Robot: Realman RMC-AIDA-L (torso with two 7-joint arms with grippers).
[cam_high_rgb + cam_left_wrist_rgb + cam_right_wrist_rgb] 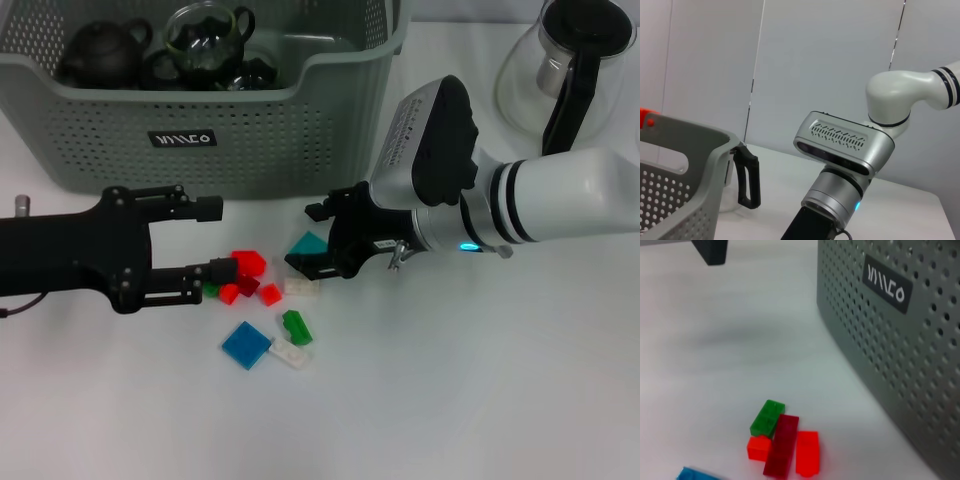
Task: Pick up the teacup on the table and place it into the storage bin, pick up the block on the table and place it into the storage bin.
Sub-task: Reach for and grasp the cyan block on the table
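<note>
L gripper point(212, 238) sits well above the table point(450, 400) w/ jaws spread wide, upper finger near the bin front, lower fingertip only looking close to the red block point(248, 262) from the head view, at the edge of the block pile. Nothing held. R gripper point(318, 240) reaches in from the other side, down at the pile by the teal block point(308, 243) and a white block point(300, 286); its fingers are parted around the teal block, not closed on anything.

Outward: dark red point(247, 286), small red point(270, 294), green point(296, 327), blue point(246, 345) blocks scattered on the table in front of the bin point(240, 140). Bin already holds a dark teapot point(103, 50) and a glass teacup point(205, 40), w/ other dark pieces. No teacup visible on the table. Glass kettle point(570, 70) stands behind the R arm.

Step, as I judge it: cup part looks done, block part in hand. R gripper at the pile, approach/grasp stage. Next move prob needs one gripper to close on a single block w/o nudging neighbours, then lift clear of the dipped rim and release inside. The two arms are close, so a clash looks possible.

Views: head shows both grippers and bin contents. R wrist shows the bin's label point(882, 283) wall, the red/dark red/green cluster point(781, 444), the edge of a blue block and a dark object at top left, no fingers. L wrist shows the R arm's wrist housing point(842, 147), bin rim point(715, 145), kettle handle point(747, 180); no blocks there.
</note>
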